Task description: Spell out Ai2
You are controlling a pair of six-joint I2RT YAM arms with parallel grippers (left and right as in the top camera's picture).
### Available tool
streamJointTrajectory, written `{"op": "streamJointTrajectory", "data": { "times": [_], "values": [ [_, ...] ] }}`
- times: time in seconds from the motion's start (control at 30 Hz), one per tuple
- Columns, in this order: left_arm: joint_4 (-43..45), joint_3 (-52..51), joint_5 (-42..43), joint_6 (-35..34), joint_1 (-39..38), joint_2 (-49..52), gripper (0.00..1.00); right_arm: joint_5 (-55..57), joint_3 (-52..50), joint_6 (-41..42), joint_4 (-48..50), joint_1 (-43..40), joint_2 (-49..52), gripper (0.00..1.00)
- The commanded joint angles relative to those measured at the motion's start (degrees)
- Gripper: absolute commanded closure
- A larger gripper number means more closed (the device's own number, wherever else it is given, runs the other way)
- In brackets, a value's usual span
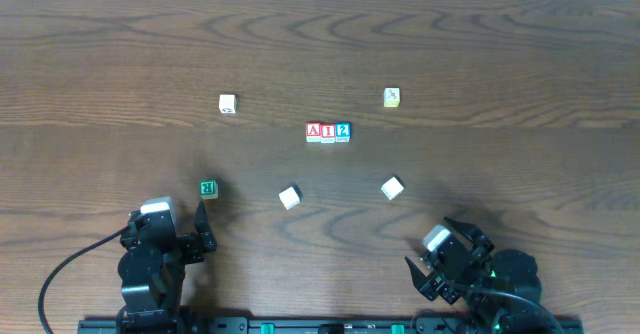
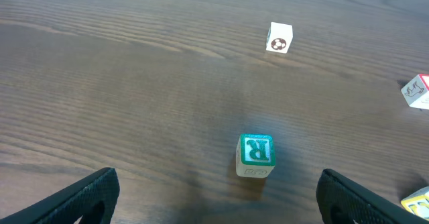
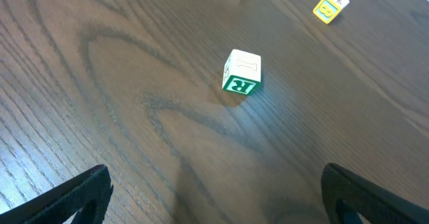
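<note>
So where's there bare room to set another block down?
The table is bare right of the yellow block, left of the far white block, and along its far edge. It's crowded around the A-I-2 row in the middle.

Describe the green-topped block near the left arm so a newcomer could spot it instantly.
On the wooden table, start at the row of three blocks in the middle and look toward the left gripper. The green block lies just ahead of its open jaws. It is the only block with a green face turned up, showing an R.
</note>
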Motion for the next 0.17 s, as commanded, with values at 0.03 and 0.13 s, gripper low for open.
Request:
{"op": "streamJointTrajectory", "data": {
  "times": [0.03, 0.13],
  "values": [
    [0.24, -0.76, -0.07, 1.03, -0.17, -0.44, 0.05, -1.03, -0.83, -0.31, 0.00, -0.61, -0.39, 0.01],
    [0.24, -0.76, -0.07, 1.03, -0.17, -0.44, 0.05, -1.03, -0.83, -0.31, 0.00, -0.61, -0.39, 0.01]
  ]
}}
